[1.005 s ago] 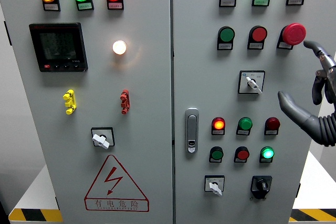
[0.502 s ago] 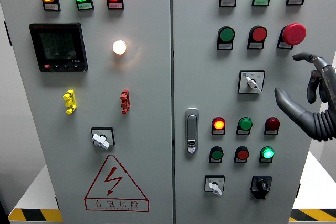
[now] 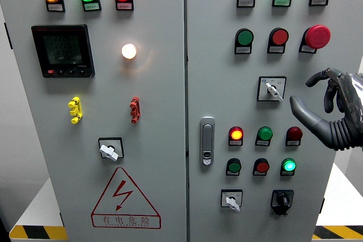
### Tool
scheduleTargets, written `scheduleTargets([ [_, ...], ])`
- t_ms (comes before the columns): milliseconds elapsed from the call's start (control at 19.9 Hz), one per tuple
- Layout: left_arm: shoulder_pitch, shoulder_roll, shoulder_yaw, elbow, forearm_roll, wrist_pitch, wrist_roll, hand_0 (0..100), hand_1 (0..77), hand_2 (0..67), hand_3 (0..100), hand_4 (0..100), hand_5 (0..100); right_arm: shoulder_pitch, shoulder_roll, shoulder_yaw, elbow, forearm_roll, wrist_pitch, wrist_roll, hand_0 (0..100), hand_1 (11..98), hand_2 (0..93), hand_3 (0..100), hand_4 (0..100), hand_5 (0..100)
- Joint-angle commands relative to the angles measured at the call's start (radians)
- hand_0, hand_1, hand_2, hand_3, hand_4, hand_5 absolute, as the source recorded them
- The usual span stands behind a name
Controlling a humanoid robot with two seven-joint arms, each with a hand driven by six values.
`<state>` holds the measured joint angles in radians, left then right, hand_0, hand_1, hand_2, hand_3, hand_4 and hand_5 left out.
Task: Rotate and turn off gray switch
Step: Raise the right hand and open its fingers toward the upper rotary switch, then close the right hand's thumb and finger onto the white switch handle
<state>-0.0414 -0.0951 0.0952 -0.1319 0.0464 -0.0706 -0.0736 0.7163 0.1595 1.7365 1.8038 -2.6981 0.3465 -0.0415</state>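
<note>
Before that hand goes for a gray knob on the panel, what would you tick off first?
1. Right hand free to grasp: ok, fingers curled, holding nothing.
2. Hand touching a switch: not ok, it hangs right of the upper gray switch, apart from it.
3. Target known: cannot tell; gray switches also sit at lower left and lower center.
4. Path clear: ok, only bare cabinet door lies between hand and upper switch.
5. Red mushroom button safe from a bump: ok, it is above the hand.
6. Left hand: cannot tell, not visible.
</note>
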Motion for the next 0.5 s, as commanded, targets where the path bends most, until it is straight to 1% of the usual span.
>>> scheduleTargets([
  [0,0.000,0.000,0.000,0.000,0.001,0.000,0.000,89,0.0,13.3,19,8,11,0.003,0.0000,-0.008,-0.011,0.000,-0.003,-0.003,29,29.3,53.1,92,100,100],
  [251,0.000,0.000,0.000,0.000,0.001,0.000,0.000,89,0.0,13.3,19,8,11,0.009,0.0000,-0.009,-0.024,-0.002,-0.004,-0.004,27,29.4,54.3,92,100,100],
  [352,0.000,0.000,-0.002,0.000,0.001,0.000,0.000,89,0.0,13.3,19,8,11,0.014,0.0000,-0.011,-0.024,0.000,-0.006,-0.011,26,29.3,54.4,91,100,100],
  [452,0.000,0.000,0.000,0.000,0.001,0.000,0.000,89,0.0,13.3,19,8,11,0.015,0.0000,-0.012,-0.029,0.000,-0.012,-0.011,26,29.3,54.7,92,100,100],
])
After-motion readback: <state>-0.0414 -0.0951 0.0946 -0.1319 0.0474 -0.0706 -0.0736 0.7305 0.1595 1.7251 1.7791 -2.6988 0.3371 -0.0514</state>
